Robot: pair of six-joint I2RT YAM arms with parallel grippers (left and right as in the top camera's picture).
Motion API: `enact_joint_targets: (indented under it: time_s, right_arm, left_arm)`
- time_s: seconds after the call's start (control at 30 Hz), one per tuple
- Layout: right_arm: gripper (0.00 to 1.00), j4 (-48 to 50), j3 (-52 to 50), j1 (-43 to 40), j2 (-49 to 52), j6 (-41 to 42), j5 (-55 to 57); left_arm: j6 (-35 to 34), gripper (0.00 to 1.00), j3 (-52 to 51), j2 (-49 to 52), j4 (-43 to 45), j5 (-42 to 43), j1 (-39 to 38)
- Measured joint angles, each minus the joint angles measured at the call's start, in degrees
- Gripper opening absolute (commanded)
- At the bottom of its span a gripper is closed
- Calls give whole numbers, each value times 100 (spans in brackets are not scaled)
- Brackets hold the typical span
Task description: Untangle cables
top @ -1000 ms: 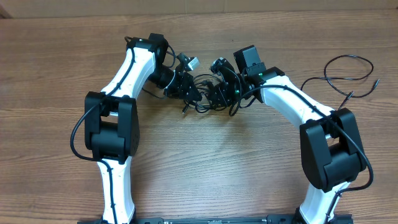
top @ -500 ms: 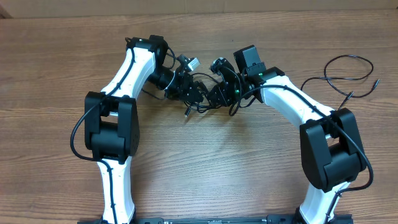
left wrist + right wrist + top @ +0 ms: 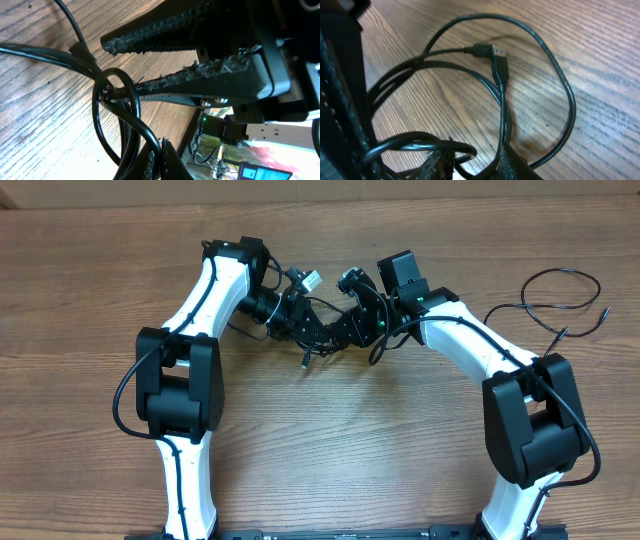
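Wood-grain table (image 3: 330, 440) holds two grippers, one tangle and one separate strand. Thin black cables (image 3: 312, 345) bunch at upper centre, stretched between both grippers; a loose cable (image 3: 560, 305) lies at upper right. Left gripper (image 3: 298, 322): jaws closed, a cable held between the fingertips (image 3: 175, 82). Right gripper (image 3: 345, 330): jaws partly apart, strands pass between; pinching cannot be determined.
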Motion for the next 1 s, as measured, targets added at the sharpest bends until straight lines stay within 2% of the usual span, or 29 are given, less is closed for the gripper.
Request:
enact_joint_targets:
  time_s: [0.1, 0.23, 0.47, 0.73, 0.9, 1.0]
  right_arm:
    - [26, 131, -9, 0, 0, 149, -22]
    - [17, 306, -11, 0, 0, 518, -7]
    - [18, 645, -11, 2, 0, 1397, 374]
    - [18, 852, -11, 2, 0, 2146, 765]
    - [23, 892, -11, -2, 0, 2459, 1220]
    - [39, 767, -11, -22, 0, 2599, 1357]
  left_arm:
    - [2, 4, 0, -2, 0, 4, 0]
    - [26, 4, 0, 0, 0, 24, 0]
    - [66, 4, 0, 0, 2, 7, -2]
    - [103, 4, 0, 0, -15, -468, -2]
    - [103, 4, -2, -2, -85, -999, -7]
    - [103, 4, -4, -2, -70, -1357, -7]
